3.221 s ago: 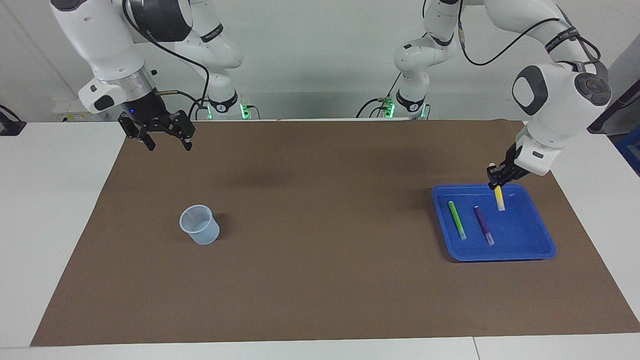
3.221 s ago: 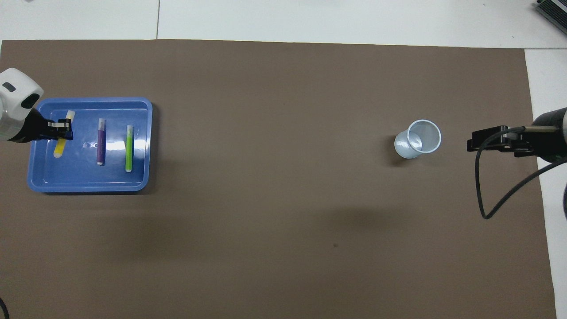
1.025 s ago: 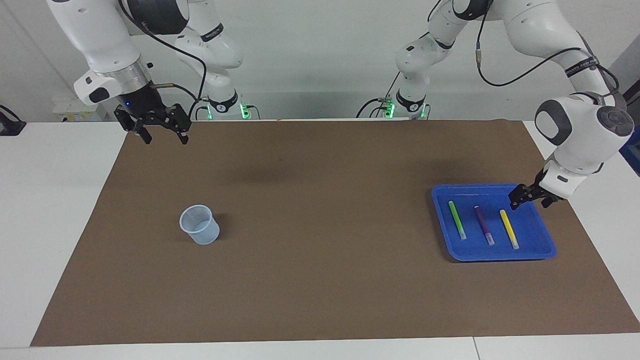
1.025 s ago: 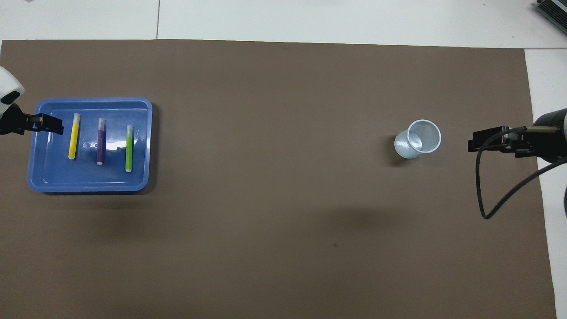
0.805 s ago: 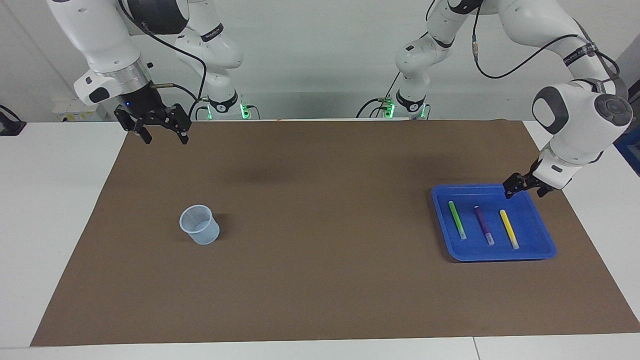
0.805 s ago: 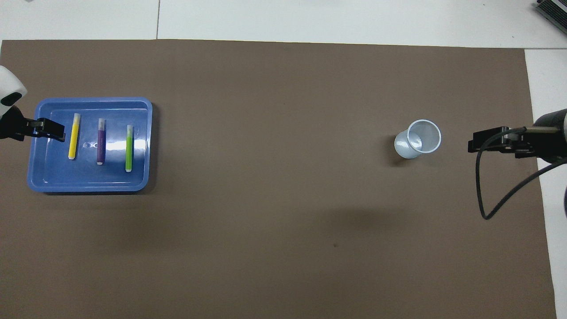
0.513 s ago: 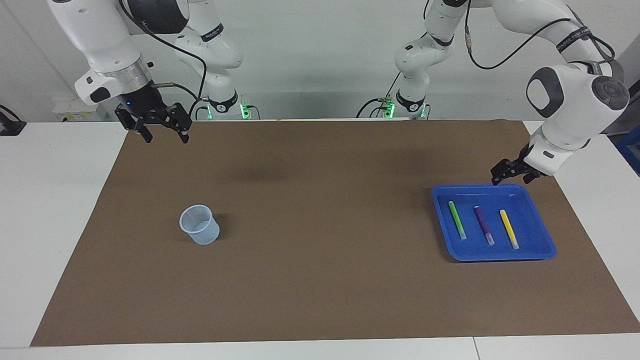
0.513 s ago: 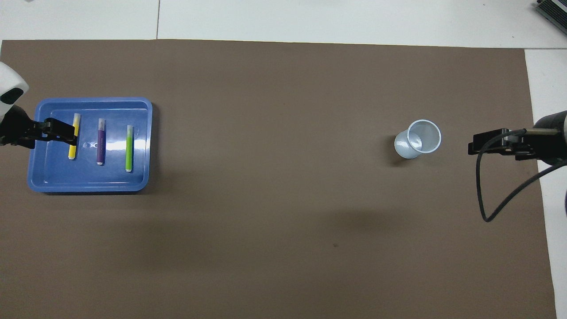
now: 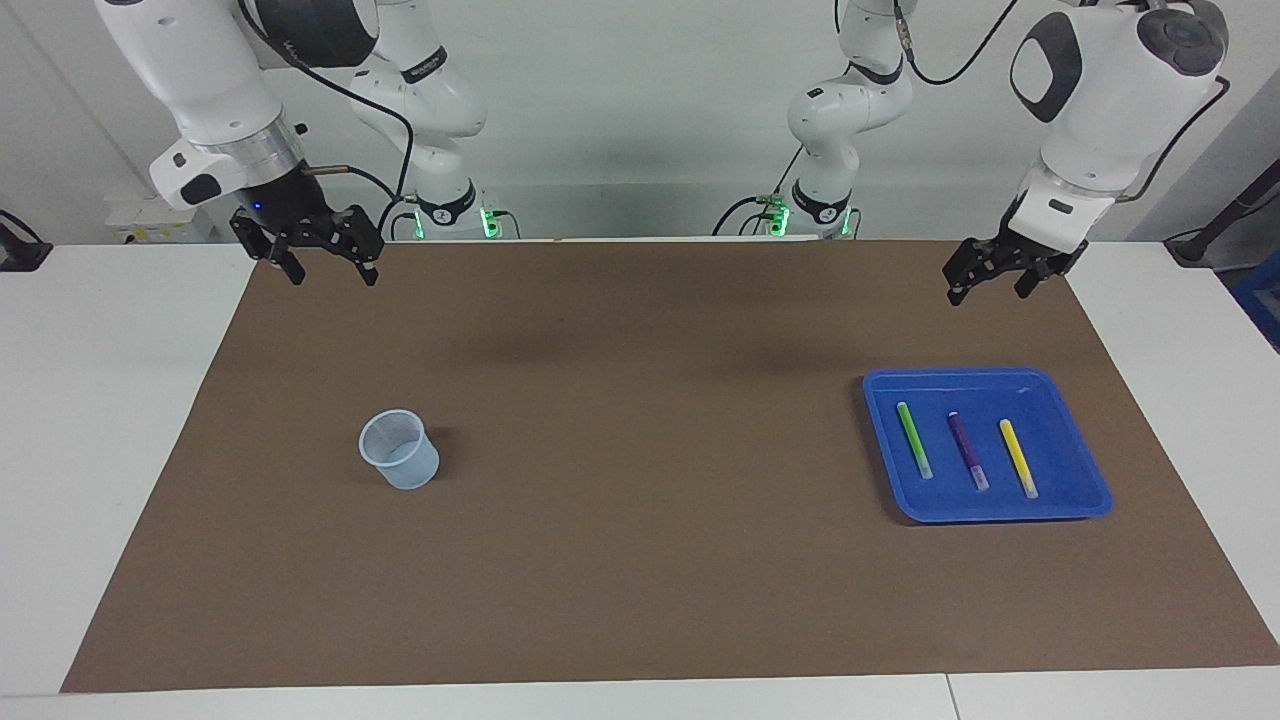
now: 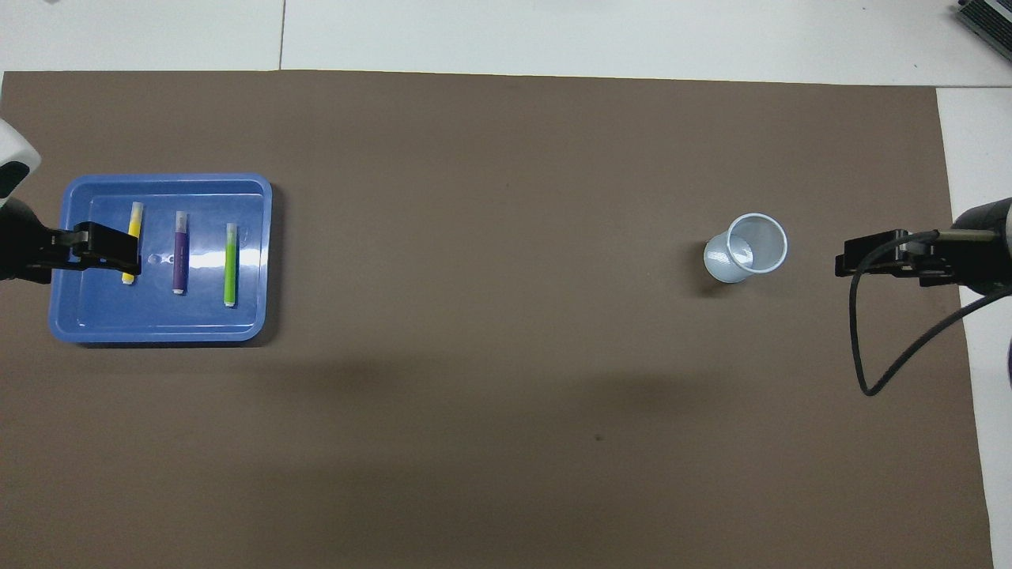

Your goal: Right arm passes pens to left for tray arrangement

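Observation:
Three pens lie side by side in the blue tray [image 9: 1062,486]: green [image 9: 914,440], purple [image 9: 967,451] and yellow [image 9: 1018,458]. My left gripper [image 9: 990,283] hangs open and empty, high above the blue tray, touching nothing. From overhead, the left gripper [image 10: 118,250] covers the middle of the yellow pen [image 10: 134,220]. The purple pen [image 10: 180,253] and green pen [image 10: 230,264] show whole in the tray [image 10: 95,320]. My right gripper [image 9: 322,268] waits open and empty above the mat at its own end, also seen overhead [image 10: 850,259].
A small translucent pale-blue cup [image 9: 400,450] stands upright on the mat toward the right arm's end [image 10: 747,246]. A loose black cable [image 10: 870,348] loops down from the right gripper. White table borders the mat [image 9: 640,400].
The left gripper let go of the yellow pen, which now lies in the tray. It has since risen away from the tray rim. The right arm has barely moved.

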Robot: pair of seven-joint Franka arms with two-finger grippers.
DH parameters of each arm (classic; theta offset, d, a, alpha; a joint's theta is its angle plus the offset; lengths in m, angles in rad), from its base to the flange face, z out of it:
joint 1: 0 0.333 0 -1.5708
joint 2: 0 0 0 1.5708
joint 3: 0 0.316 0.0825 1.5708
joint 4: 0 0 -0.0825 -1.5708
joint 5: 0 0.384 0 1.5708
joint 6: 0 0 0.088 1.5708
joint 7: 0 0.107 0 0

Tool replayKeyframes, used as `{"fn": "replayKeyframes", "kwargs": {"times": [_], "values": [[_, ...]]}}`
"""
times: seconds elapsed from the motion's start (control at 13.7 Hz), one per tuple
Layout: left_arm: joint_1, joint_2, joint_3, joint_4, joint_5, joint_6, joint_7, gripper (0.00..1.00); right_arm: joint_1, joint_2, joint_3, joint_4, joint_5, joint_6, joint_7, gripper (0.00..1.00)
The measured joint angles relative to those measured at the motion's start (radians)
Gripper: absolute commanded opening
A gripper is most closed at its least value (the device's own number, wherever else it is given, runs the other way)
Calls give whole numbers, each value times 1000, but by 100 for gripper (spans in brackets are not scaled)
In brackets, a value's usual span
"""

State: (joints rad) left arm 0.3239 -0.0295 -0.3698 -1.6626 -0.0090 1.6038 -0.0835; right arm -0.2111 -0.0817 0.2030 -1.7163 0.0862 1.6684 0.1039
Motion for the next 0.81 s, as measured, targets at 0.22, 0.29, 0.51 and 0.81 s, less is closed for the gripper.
{"fn": "replayKeyframes", "kwargs": {"times": [0.22, 0.29, 0.51, 0.81], "values": [[-98, -2, 40, 32, -17, -17, -78, 100, 0, 0, 0, -1, 0, 0, 0, 100], [-131, -1, 60, 32, -17, -8, -95, 100, 0, 0, 0, -1, 0, 0, 0, 100], [-164, 18, 96, 23, -17, 23, -99, 100, 0, 0, 0, -1, 0, 0, 0, 100], [-234, 41, 187, 20, -17, 35, -96, 100, 0, 0, 1, -1, 0, 0, 0, 100]]}}
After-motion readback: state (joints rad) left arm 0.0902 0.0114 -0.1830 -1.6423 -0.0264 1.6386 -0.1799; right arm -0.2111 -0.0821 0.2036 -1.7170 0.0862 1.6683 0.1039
